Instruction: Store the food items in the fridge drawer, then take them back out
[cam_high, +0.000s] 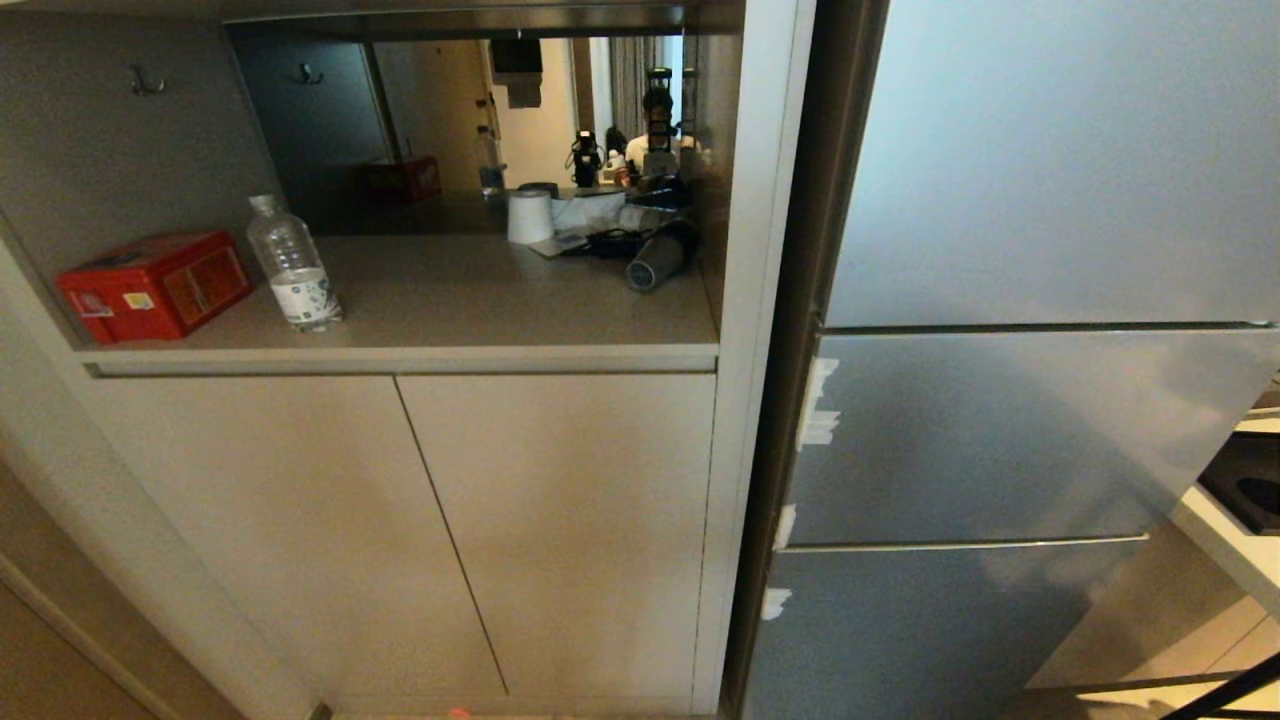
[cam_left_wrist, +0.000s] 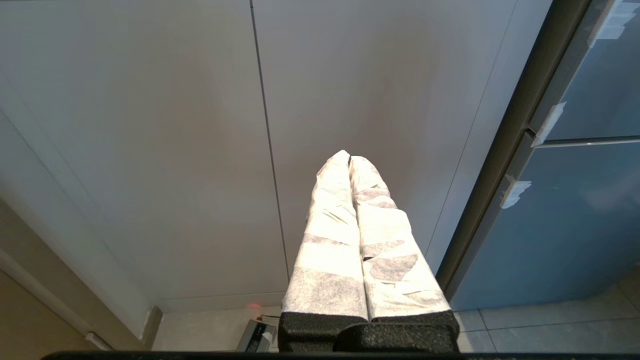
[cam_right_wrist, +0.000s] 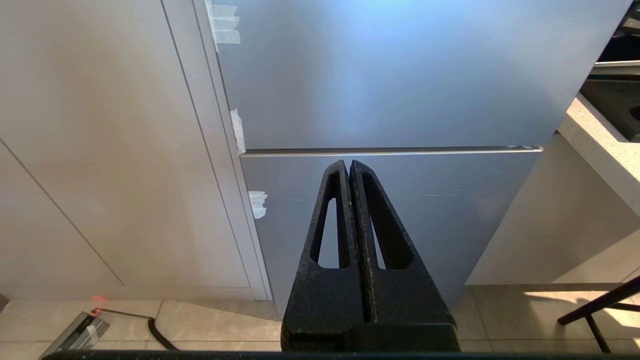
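Both my left fingers (cam_left_wrist: 348, 159) and right fingers (cam_right_wrist: 348, 165) pressed together, empty. Fridge drawer (cam_right_wrist: 400, 210) closed just ahead of the right; food unseen. I'd hook its top edge squarely.

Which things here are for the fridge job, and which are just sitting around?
For the job:
- fridge drawer, shut
- left hand and right hand, both shut, empty, well above the floor
No food in view.

Just sitting around:
- red tin box
- water bottle
- white cup
- cabinet doors
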